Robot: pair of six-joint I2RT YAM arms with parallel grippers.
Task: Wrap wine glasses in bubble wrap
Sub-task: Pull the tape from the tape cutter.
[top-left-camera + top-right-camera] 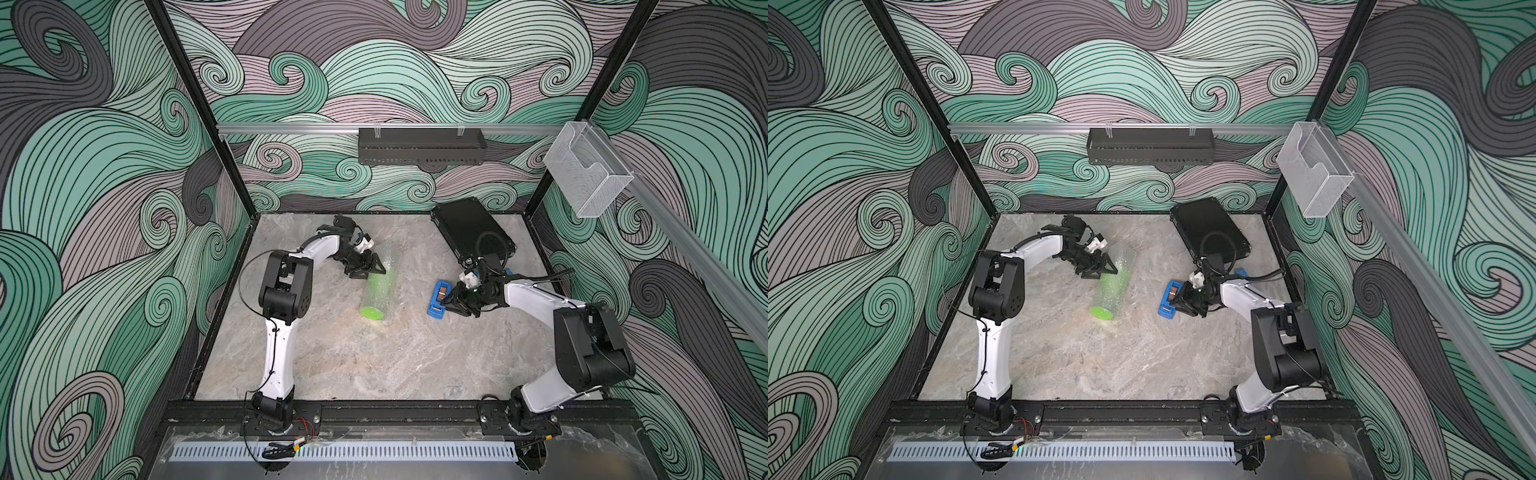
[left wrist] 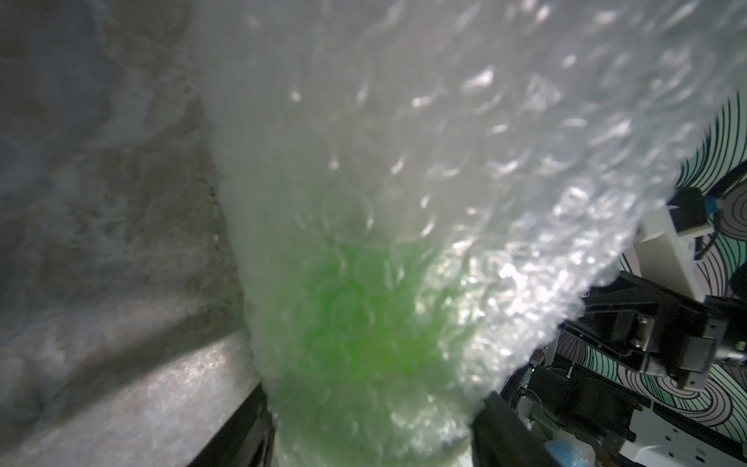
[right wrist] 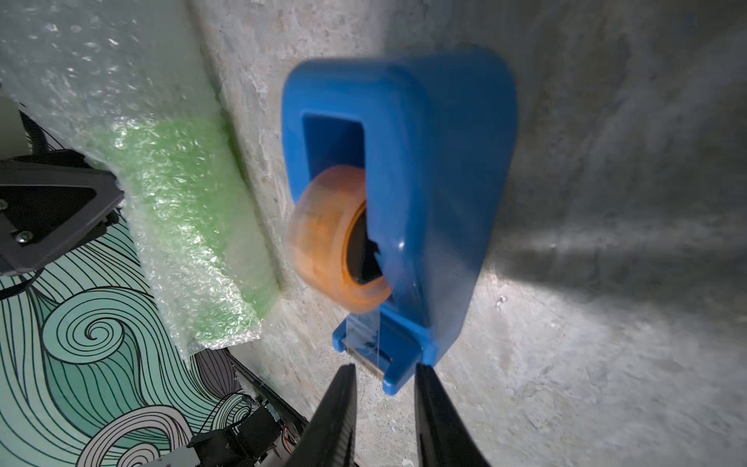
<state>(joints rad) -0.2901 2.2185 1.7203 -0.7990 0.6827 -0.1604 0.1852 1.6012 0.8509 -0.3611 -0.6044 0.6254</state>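
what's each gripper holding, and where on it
The left gripper grips the bubble wrap roll at its end away from the goblet foot; right gripper holds nothing.

A: Both top views look evenly bright and sharp, with some wide-angle stretch at the edges.
B: The wrist views are dimmer. Up close, the bubble wrap [image 2: 444,182] is out of focus with white glare; the tape dispenser [image 3: 444,182] is motion-smeared, shadow beside it.

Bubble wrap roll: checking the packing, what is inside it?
A lime-green goblet lies inside the bubble wrap; one round end shows at the opening. The rest is a green blur.
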